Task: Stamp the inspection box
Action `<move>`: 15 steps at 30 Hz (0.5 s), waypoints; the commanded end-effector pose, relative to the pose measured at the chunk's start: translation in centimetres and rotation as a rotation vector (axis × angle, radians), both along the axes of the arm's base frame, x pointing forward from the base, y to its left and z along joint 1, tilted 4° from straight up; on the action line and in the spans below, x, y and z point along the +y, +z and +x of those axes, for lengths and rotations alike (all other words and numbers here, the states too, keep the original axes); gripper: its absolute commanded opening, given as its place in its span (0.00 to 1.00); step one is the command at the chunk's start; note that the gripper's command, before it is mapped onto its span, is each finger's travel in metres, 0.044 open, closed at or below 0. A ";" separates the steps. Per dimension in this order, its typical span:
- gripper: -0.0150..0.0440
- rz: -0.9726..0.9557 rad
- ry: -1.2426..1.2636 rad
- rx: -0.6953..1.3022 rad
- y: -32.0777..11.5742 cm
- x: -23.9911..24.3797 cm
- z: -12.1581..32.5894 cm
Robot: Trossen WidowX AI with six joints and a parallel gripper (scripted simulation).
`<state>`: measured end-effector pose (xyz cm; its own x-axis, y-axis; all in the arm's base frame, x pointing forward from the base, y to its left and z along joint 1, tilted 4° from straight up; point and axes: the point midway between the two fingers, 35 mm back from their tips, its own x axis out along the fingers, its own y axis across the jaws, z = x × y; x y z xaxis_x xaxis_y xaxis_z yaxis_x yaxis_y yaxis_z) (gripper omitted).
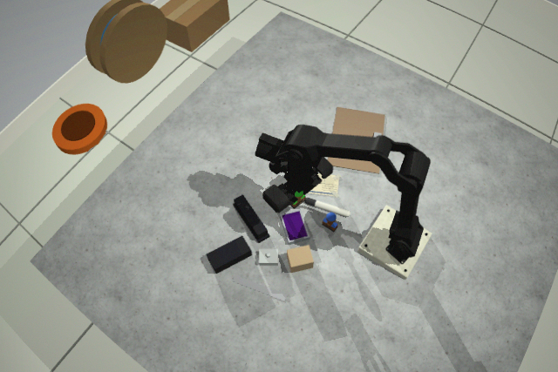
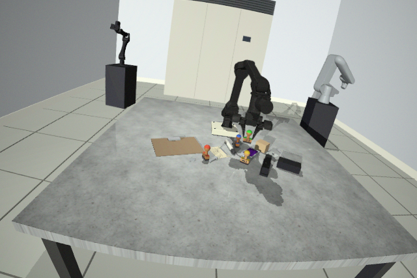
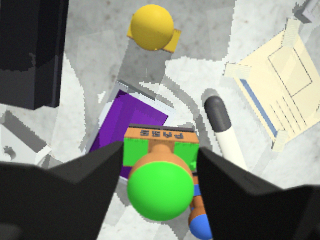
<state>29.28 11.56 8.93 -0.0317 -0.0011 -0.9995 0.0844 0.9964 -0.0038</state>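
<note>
- Evidently the tool [image 1: 299, 192] [image 2: 249, 135] [image 3: 160, 152] is clamped on the PASS stamp [image 1: 298, 198] [image 2: 249, 135] [image 3: 160, 190]; its fingers flank the green-knobbed stamp, which hangs above the tabletop [image 1: 135, 224] [image 2: 168, 217] [image 3: 200, 25], knob up.
- Just beyond it, partly behind the stamp in the wrist view, lies the purple ink pad [image 1: 295, 226] [image 2: 251, 152] [image 3: 117, 117]. The stamp's underside is hidden, so I cannot tell whether it carries ink.
- Next come the marker [image 1: 330, 207] [image 2: 229, 146] [image 3: 218, 115] and the blue-knobbed stamp [image 1: 330, 219] [image 2: 238, 140] [image 3: 201, 226], near enough to be knocked by a low pass.
- Farther along is the card [image 1: 328, 186] [image 2: 217, 152] [image 3: 295, 100], taped down, its inspection box [image 3: 291, 67] showing no print that I can make out.
- Probably the step in hand is the carry from pad to card; if inking is done, the next move calls for staying high over the marker, turning the stamp square with the box, then one straight press and lift. Any slide would smear the print.
- Beyond the card lies the clipboard [image 1: 357, 121] [image 2: 176, 146], which needs no handling.
</note>
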 end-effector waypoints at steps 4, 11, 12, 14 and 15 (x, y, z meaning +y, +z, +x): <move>0.25 -0.018 -0.220 0.005 -0.2 -3.1 1.6; 0.25 -0.031 -0.459 0.002 -0.2 -6.7 2.9; 0.25 -0.033 -0.493 0.002 -0.2 -7.2 3.1; 0.25 -0.037 -0.561 0.001 -0.3 -8.3 3.4; 0.25 -0.039 -0.595 0.001 -0.3 -8.8 3.5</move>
